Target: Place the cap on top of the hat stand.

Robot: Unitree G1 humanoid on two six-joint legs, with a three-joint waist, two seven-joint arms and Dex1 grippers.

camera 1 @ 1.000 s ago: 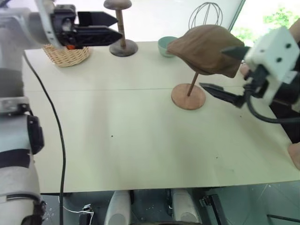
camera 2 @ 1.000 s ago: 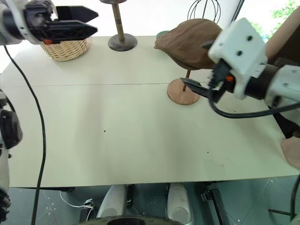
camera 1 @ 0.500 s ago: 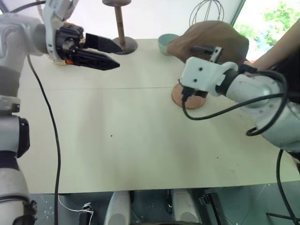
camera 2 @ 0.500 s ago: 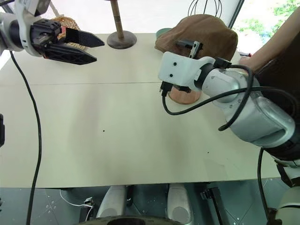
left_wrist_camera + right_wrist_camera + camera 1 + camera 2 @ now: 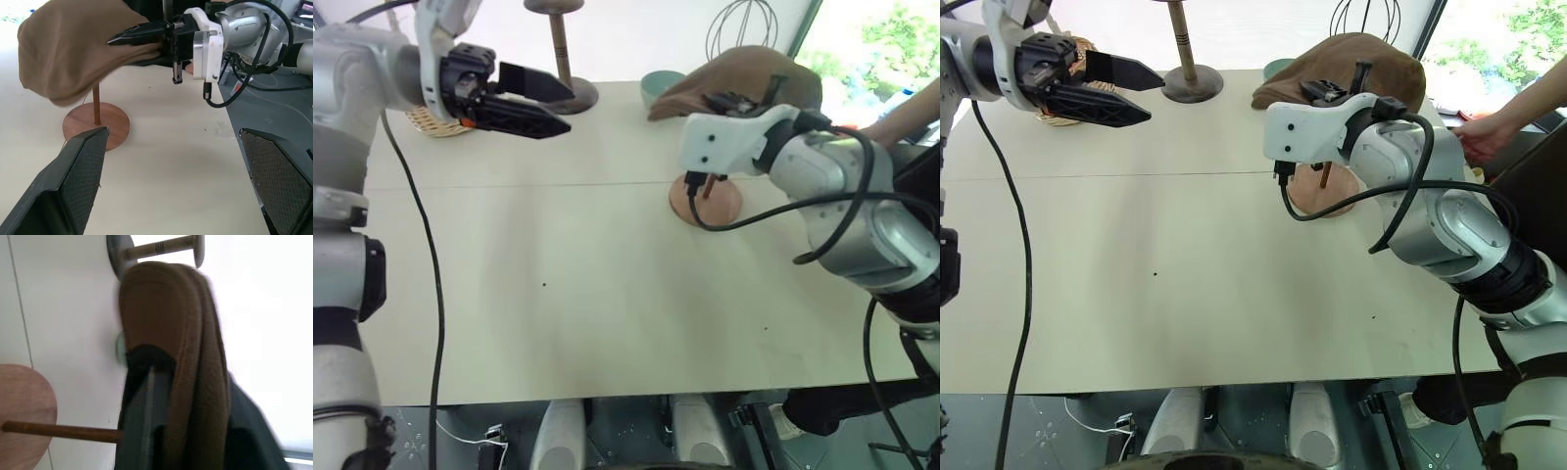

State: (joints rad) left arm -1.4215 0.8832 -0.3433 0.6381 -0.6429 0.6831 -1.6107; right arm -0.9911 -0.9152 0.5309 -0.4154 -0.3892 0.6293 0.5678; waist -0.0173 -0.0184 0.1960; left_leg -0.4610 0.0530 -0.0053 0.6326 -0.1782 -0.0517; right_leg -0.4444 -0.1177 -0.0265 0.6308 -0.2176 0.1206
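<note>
The brown cap (image 5: 749, 70) hangs over the top of the hat stand, whose thin stem (image 5: 96, 104) rises from a round wooden base (image 5: 707, 204); the cap hides the disc top. My right gripper (image 5: 113, 41) is shut on the cap's near edge, pinching a fold of fabric (image 5: 168, 313) between its black fingers (image 5: 146, 396). My left gripper (image 5: 570, 112) hovers open above the table's far left, pointing toward the stand and well apart from it, with nothing between its fingers.
A wicker basket (image 5: 423, 121) sits behind the left gripper. A darker turned-wood stand (image 5: 570, 96), a teal bowl (image 5: 656, 86) and a wire head form (image 5: 744, 29) line the far edge. A person's hand (image 5: 1481, 137) rests at the table's right side.
My right gripper swung in from the right of the stand, rolled over and shut on the cap's edge. The left gripper stayed open and sank a little, turning somewhat.
</note>
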